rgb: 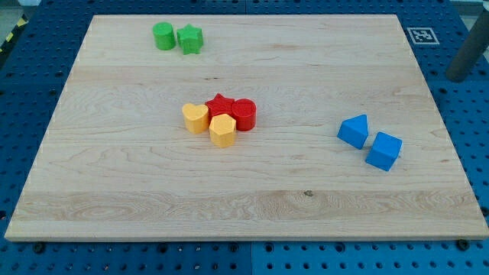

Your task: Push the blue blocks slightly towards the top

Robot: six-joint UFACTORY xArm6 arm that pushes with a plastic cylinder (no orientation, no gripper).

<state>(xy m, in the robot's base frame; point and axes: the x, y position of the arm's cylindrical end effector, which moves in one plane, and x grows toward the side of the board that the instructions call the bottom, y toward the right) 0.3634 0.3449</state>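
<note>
Two blue blocks sit at the board's right side, close together: a blue wedge-shaped block [354, 131] and a blue cube [383, 150] just to its lower right. My dark rod comes in at the view's top right. My tip [458, 79] is off the wooden board [306, 198], over the blue surround. It is above and to the right of the blue blocks, well apart from them.
A green round block [163, 36] and a green star block [190, 39] sit at the top left. In the middle, a red star [220, 104], a red cylinder [244, 114], a yellow heart [195, 118] and a yellow hexagon [222, 131] are clustered together.
</note>
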